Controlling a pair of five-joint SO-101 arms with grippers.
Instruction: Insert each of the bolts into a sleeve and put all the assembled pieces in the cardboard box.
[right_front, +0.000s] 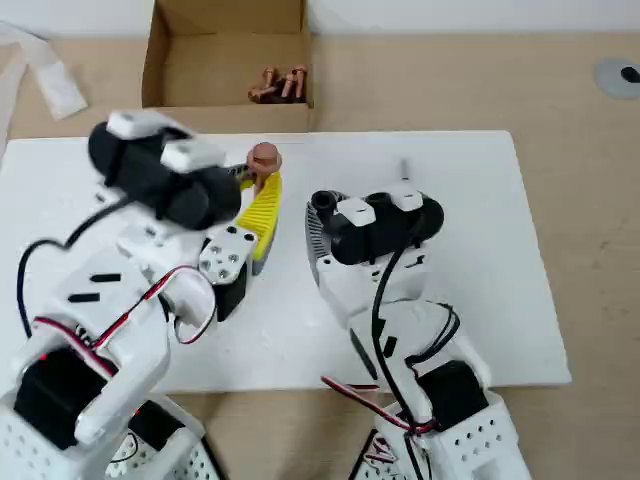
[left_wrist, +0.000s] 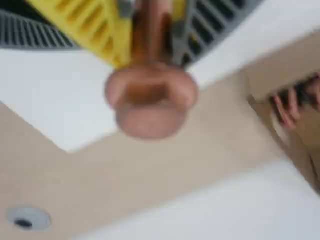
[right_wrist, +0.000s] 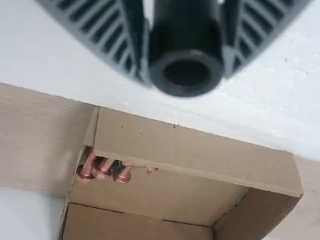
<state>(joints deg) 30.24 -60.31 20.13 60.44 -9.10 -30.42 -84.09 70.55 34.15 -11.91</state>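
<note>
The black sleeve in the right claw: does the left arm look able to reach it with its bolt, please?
Probably yes: the left claw holds the bolt close beside the sleeve in the right claw, with only bare board between them.

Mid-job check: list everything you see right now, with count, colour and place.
bolt: one, copper, in the left gripper, over the board's far edge
sleeve: one, black, in the right gripper, over the board
pieces: at least three, copper heads, bunched in a corner of the cardboard box
cardboard box: one, brown, on the table beyond the board
board: one, white, under both arms
disc: one, grey, in the table
paper strip: one, white, beside the box
table: one, tan
left gripper: yellow and grey fingers, shut on the bolt
right gripper: grey fingers, shut on the sleeve
</note>
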